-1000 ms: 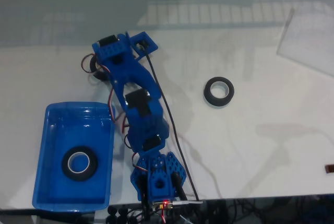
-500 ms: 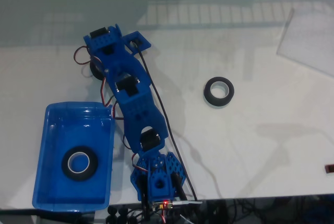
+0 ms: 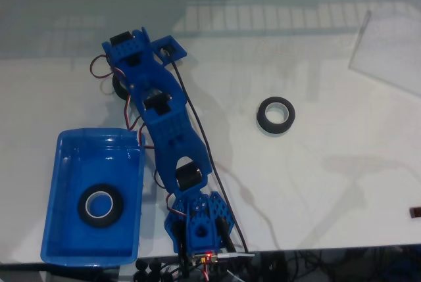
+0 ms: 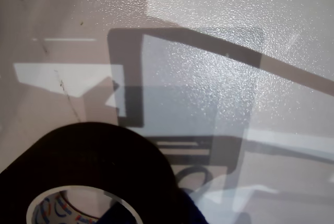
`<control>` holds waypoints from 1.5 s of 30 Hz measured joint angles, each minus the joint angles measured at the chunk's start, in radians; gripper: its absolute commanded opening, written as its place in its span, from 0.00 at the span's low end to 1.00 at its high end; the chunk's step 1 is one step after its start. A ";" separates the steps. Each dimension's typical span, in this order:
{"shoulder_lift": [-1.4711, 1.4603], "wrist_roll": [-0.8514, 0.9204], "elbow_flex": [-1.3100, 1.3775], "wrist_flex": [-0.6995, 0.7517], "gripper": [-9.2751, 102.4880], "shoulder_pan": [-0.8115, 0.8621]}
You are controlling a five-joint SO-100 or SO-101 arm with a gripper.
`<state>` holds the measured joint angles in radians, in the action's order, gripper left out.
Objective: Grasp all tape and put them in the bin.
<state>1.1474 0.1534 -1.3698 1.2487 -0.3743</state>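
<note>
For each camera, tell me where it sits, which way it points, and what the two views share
Fixed view: high above, looking down on the white table, the blue tray holding one tape roll, another roll lying loose, and the whole blue arm.
Wrist view: rides on the gripper, aimed down at the tabletop; a dark blue gripper part juts in at the bottom.
Shared: the black roll by the gripper, partly hidden under the arm.

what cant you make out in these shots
- Gripper: the fixed view hides its fingertips under the arm, so open or shut is unclear.
- Third tape roll: cut off by the wrist view's bottom edge; held or not is unclear.
- Print inside its core: too blurred to read.
</note>
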 measured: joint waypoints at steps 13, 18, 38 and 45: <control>0.505 0.066 -0.181 0.107 0.08 -0.041; 0.787 0.144 -0.333 0.161 0.08 -0.143; 1.345 0.368 -0.816 0.224 0.08 -0.764; 1.371 0.379 -0.888 0.222 0.09 -0.884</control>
<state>2.5188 0.5323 -2.2580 1.4711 -1.2579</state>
